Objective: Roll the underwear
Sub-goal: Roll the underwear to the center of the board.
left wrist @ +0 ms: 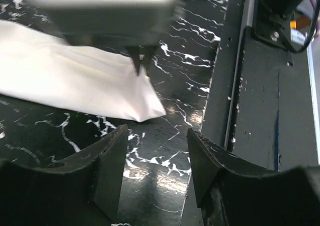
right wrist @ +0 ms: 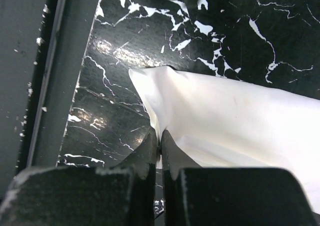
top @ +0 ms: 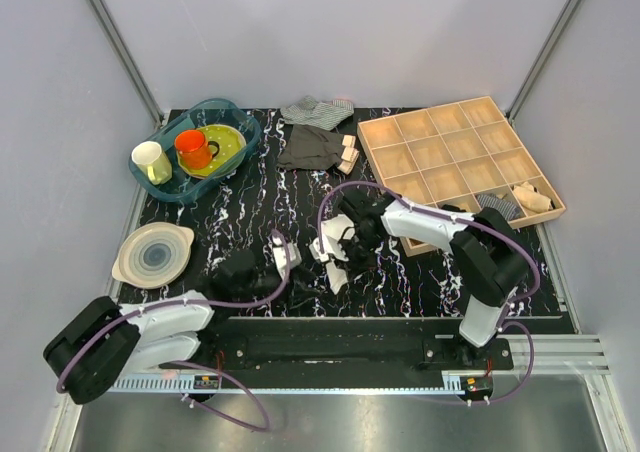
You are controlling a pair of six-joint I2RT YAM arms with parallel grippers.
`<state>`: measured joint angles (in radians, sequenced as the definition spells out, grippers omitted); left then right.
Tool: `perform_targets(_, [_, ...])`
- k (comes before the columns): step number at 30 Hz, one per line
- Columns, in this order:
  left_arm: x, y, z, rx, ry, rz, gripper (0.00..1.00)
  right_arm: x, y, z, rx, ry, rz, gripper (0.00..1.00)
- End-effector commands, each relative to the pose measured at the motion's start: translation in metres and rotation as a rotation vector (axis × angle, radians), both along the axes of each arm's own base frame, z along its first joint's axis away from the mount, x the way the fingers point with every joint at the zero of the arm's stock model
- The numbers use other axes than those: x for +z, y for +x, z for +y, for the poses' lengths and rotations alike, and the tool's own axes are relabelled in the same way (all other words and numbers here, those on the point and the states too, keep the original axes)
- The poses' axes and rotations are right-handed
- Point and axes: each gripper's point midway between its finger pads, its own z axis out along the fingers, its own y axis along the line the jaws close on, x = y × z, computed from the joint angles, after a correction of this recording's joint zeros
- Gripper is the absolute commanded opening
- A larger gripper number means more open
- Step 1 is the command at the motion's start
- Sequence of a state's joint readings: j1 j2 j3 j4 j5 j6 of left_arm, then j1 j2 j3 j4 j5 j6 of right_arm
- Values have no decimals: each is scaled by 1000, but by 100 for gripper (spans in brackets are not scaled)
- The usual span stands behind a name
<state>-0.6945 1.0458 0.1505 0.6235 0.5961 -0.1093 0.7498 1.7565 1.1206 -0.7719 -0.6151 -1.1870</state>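
Observation:
The underwear (top: 336, 271), a small white cloth, lies bunched on the black marbled table between my two grippers. My right gripper (right wrist: 160, 136) is shut on an edge of the underwear (right wrist: 235, 121), pinching a fold close to one corner. In the top view the right gripper (top: 340, 244) sits over the cloth. My left gripper (left wrist: 157, 133) stands open just off the near corner of the underwear (left wrist: 75, 81), with only bare table between its fingers. In the top view the left gripper (top: 288, 256) is immediately left of the cloth.
A wooden compartment tray (top: 460, 167) stands at the back right, with small items in its near cells. A dark grey garment (top: 310, 147), a striped cloth (top: 315, 109) and wooden blocks (top: 348, 153) lie behind. A blue basin (top: 240, 124) and a plate (top: 153, 252) sit left. The black mounting rail (left wrist: 260, 111) runs along the near edge.

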Motion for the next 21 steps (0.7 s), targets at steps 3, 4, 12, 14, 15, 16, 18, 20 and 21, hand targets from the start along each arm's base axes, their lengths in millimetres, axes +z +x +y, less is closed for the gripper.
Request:
perform_targets(3, [36, 1, -23, -50, -36, -421, 55, 15, -2, -1, -68, -6, 159, 4])
perform_targets(4, [36, 3, -25, -54, -19, -442, 55, 15, -1, -2, -75, -10, 164, 4])
perform_targets(12, [14, 2, -50, -141, 119, -475, 57, 9, 5, -3, -119, -53, 205, 4])
perform_targets(14, [5, 4, -57, -156, 162, -473, 57, 7, 8, -4, -135, -66, 212, 4])
perform_targets(15, [2, 6, -59, -144, 184, -480, 57, 6, 9, -5, -142, -72, 213, 4])
perform_targets(16, [-10, 7, -59, -150, 222, -466, 57, 6, 9, -4, -147, -74, 216, 4])
perform_targets(18, [-12, 11, -63, -139, 231, -472, 57, 5, 11, -5, -158, -80, 222, 4])
perform_targets(20, [-20, 13, -66, -138, 252, -465, 57, 5, 12, -5, -166, -82, 225, 4])
perform_targets(21, [-21, 16, -67, -124, 265, -469, 57, 4, 13, -5, -170, -84, 228, 4])
